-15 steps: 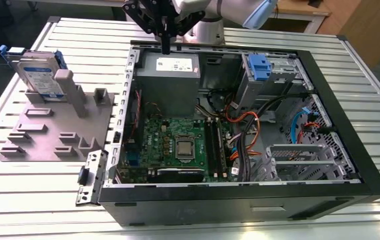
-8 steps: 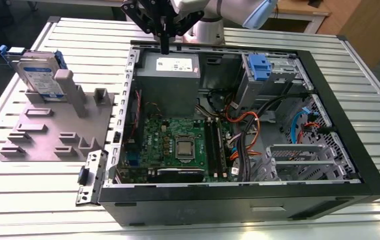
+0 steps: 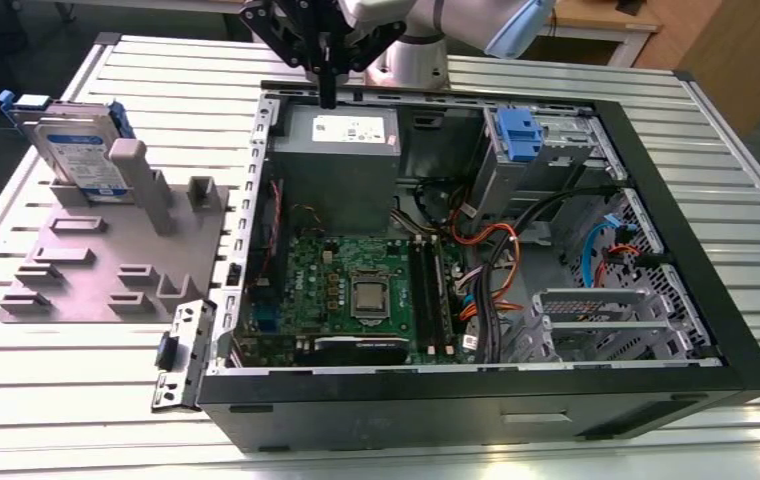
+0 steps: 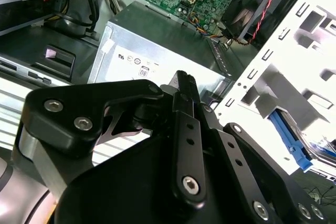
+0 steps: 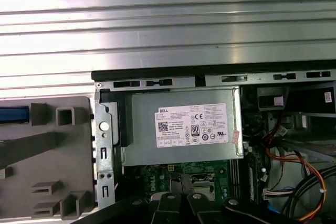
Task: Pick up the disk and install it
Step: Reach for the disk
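Ribbed bare-metal table, matt grey plastic fixture, matt black claw

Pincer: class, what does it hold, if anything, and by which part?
Nothing. The black pincer is shut above the grey metal power supply box; the silver hard drive in its blue plastic carrier stands apart, untouched.

1. Your gripper hangs pointing straight down, tapering to one narrow black tip.
2. In the second wrist view, its fingers press flat together with nothing between them.
3. Above the tip, the black linkage fans out to both sides.
4. Behind the gripper, your arm shows grey tubing and a pale blue joint cap.
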`<action>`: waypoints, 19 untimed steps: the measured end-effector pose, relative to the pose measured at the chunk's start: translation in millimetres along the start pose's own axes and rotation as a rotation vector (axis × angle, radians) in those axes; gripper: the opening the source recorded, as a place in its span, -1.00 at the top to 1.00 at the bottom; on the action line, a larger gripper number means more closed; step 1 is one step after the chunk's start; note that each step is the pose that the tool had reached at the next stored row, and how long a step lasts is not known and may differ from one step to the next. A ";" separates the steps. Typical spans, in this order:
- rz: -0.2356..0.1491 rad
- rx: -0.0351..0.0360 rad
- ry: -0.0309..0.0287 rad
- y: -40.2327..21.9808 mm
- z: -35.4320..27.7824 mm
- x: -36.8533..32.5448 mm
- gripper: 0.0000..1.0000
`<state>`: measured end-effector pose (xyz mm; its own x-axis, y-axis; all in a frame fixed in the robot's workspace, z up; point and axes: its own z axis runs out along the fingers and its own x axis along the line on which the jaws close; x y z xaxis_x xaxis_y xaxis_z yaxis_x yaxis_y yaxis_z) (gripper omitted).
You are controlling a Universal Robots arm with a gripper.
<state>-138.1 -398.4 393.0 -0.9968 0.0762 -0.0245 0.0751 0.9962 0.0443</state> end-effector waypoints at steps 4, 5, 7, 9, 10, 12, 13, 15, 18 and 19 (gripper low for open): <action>0.000 0.0000 0.0000 -0.1 0.0 1.7 0.79; 0.000 -0.0001 0.0000 0.0 0.0 2.1 0.79; 0.000 0.0001 0.0001 0.6 -0.1 2.9 0.79; 0.000 -0.0001 0.0000 1.8 0.0 3.7 0.79; 0.000 0.0000 0.0001 2.4 0.0 4.6 0.79; 0.000 0.0000 0.0000 3.0 0.0 5.8 0.79; 0.000 0.0000 0.0000 3.1 0.0 6.2 0.79; 0.000 0.0000 0.0000 3.1 0.1 6.9 0.79; 0.000 0.0000 0.0001 3.1 0.1 7.5 0.79; 0.000 -0.0001 0.0000 3.0 0.2 7.8 0.79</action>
<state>-145.7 -394.8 392.8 -0.9968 0.0763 -0.0245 0.0751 0.9962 0.0444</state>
